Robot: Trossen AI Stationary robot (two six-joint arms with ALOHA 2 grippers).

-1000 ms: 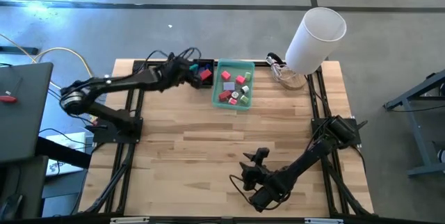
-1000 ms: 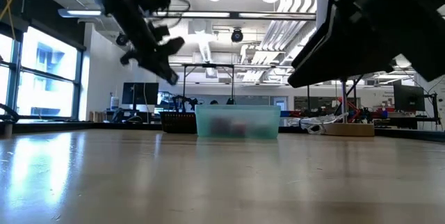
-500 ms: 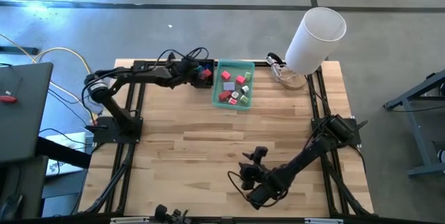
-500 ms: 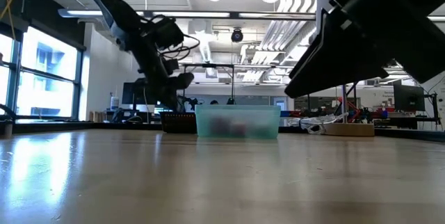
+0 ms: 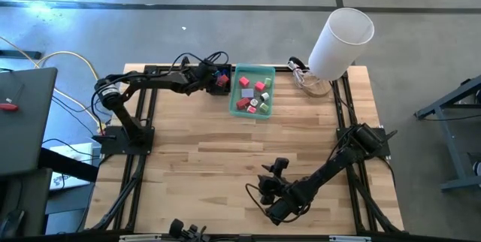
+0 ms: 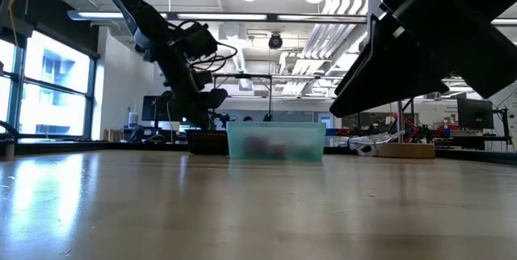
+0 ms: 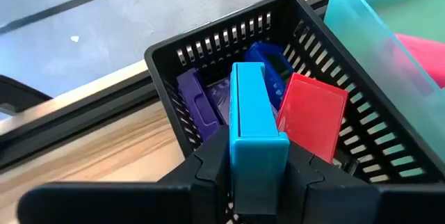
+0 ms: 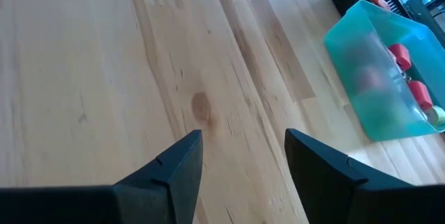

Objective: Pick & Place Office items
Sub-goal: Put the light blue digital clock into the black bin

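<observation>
My left gripper (image 7: 257, 165) hangs over the small black basket (image 5: 218, 77) at the table's far edge, shut on a teal block (image 7: 254, 113). In the basket (image 7: 334, 57) lie a red flat piece (image 7: 313, 113), a purple piece (image 7: 191, 95) and a blue piece (image 7: 268, 60). Beside it stands the translucent green tray (image 5: 253, 92) with red, pink and white pieces (image 5: 252, 95) on its floor. My right gripper (image 8: 240, 161) is open, low over bare wood near the table's near edge (image 5: 274, 189). My left gripper pinches the teal block at its near end (image 7: 259, 151) between the two fingers (image 7: 208, 172), which press on its two long sides. The fingers slant down from the table's left and lie along the block. The block is lowered, its far end in the basket.
A big white cylinder (image 5: 342, 39) stands at the far right corner beside a clear coil of cable (image 5: 308, 80). Black frame rails (image 5: 139, 152) run along both sides of the table. The wood (image 5: 225, 152) between the two arms is bare.
My left arm has reached toward the table's right along the far edge and come down, so the gripper now hangs over the black basket. My right arm has barely shifted.
</observation>
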